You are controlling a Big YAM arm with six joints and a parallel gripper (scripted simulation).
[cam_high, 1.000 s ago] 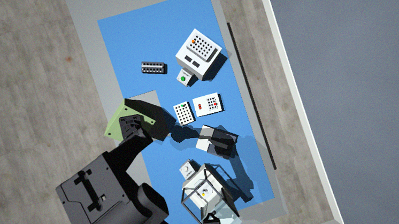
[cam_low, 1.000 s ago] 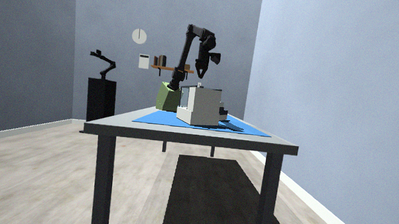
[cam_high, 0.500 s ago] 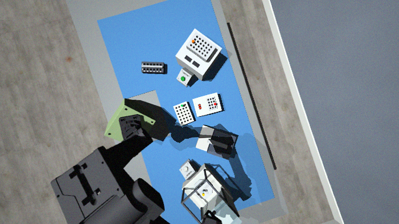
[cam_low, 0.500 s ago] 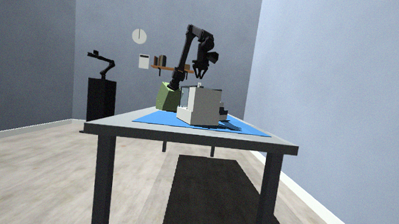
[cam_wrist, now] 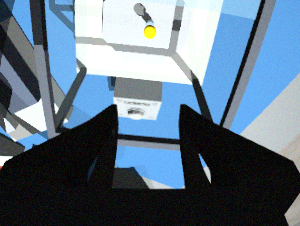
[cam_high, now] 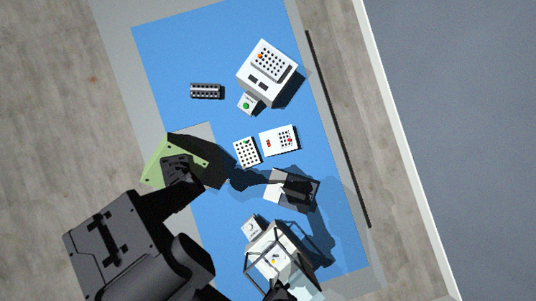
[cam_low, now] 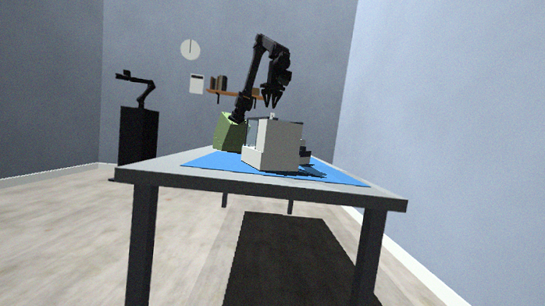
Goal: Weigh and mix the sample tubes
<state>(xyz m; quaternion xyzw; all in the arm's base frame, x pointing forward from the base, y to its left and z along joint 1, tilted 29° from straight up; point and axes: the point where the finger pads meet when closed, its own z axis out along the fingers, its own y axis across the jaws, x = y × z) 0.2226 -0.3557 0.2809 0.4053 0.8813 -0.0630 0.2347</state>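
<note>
The gripper hangs up over the glass box of the balance. Its two fingers are part way apart, with nothing in them. The glass door is slid back, so the box is open on top. Inside, the tube with the yellow cap is on the white pan, and it looks like it stands up. The white PRINT key is on the slopy front.

Next comes the spectrophotometer, with dark shade on it. Past that is the dry block, with a red cap in it. The tube rack is just beside it, with a green cap in one hole. Farther off is the mixer, with an orange cap on top and a green START key in front. The dark magnet block is also far off. All of these are on the blue mat.
</note>
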